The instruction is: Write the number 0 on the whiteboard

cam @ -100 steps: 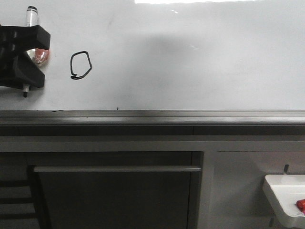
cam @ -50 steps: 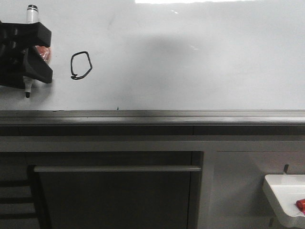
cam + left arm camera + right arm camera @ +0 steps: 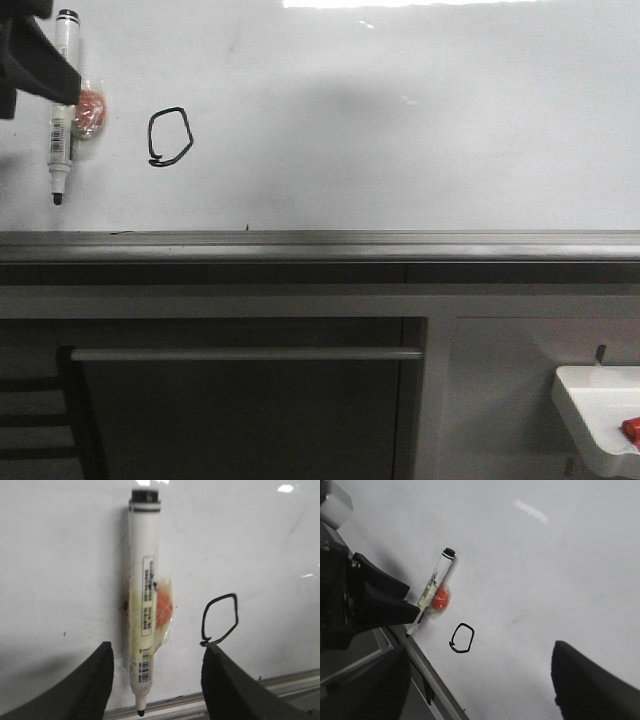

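Note:
The number 0 (image 3: 170, 137) is a small black loop at the left of the whiteboard (image 3: 400, 130). It also shows in the left wrist view (image 3: 219, 620) and the right wrist view (image 3: 462, 638). A white marker pen (image 3: 62, 100) with an orange blob taped to it stays against the board left of the loop, tip down, held by nothing. My left gripper (image 3: 157, 649) is open and drawn back from the pen (image 3: 144, 595); one finger shows at the top left of the front view (image 3: 30, 60). My right gripper (image 3: 479, 652) is open and empty, facing the board.
A grey metal ledge (image 3: 320, 245) runs under the board, with a dark cabinet and a handle bar (image 3: 245, 354) below. A small white tray (image 3: 590, 400) with a red object (image 3: 632, 430) sits at the lower right.
My left gripper has let go of the marker and drawn back up and to the left. The marker stays on the board. The loop is unchanged.

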Tool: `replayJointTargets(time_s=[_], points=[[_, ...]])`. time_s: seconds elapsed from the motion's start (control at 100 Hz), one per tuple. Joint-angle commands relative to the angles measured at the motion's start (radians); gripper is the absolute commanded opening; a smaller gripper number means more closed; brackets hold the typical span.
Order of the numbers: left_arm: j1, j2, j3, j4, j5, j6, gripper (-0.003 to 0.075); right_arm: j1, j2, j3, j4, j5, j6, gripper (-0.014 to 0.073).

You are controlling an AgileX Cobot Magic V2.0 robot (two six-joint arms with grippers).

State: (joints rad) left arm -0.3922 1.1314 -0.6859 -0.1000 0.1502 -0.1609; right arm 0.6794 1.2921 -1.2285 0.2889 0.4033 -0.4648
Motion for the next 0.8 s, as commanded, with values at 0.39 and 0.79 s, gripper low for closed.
replayJointTargets(time_s=[0.39,0.79], points=[[0.001,-0.434,0.004,0.092,-0.086,0.003,-0.0020,-0.030,-0.371,0.321,-0.006,-0.287,-0.009,-0.0055],[0.001,-0.882,0.228,0.276,-0.160,0.003,-0.0020,-0.030,-0.813,0.860,-0.031,-0.551,-0.009,-0.0055]])
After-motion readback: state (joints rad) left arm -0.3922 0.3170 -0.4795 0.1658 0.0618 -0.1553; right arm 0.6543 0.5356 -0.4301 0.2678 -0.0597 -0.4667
